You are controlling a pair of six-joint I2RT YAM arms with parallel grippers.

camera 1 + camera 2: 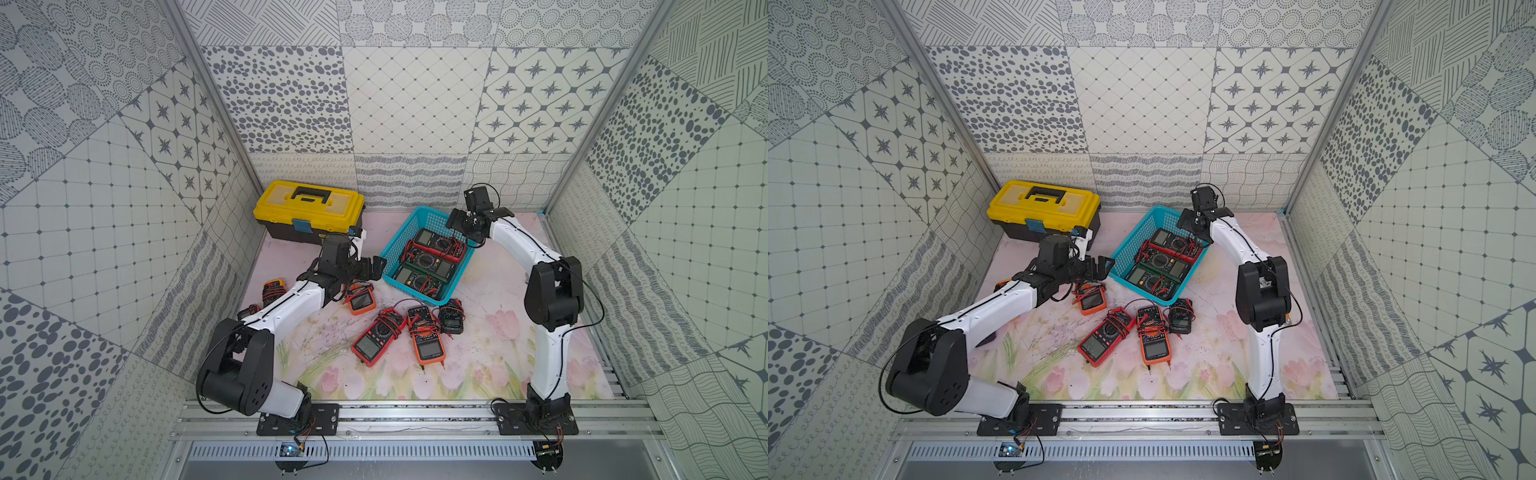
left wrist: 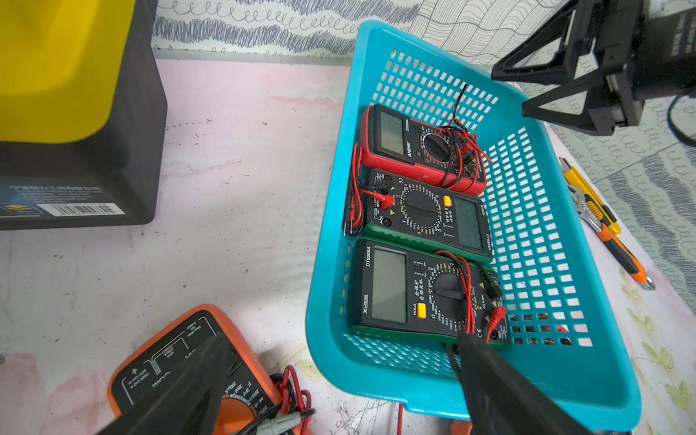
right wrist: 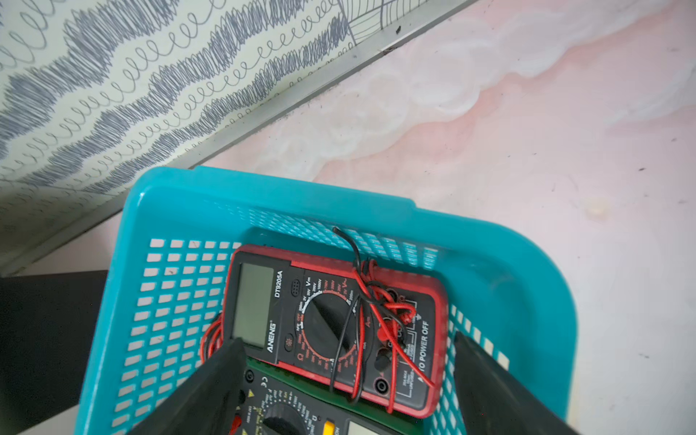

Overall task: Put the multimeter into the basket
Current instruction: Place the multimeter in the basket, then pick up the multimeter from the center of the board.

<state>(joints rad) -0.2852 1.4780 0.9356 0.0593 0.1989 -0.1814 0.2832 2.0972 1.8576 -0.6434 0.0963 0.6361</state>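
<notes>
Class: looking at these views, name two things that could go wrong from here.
Looped leads on the red multimeter lie just below the open right gripper; a finger might snag them. The open left gripper hangs by the orange multimeter, close to the basket's rim, and could knock it.

The basket is turquoise, its walls a grid of holes. The red multimeter has a black face and red and black leads. The toolbox is black with a yellow lid; the bench has pink tulips.
</notes>
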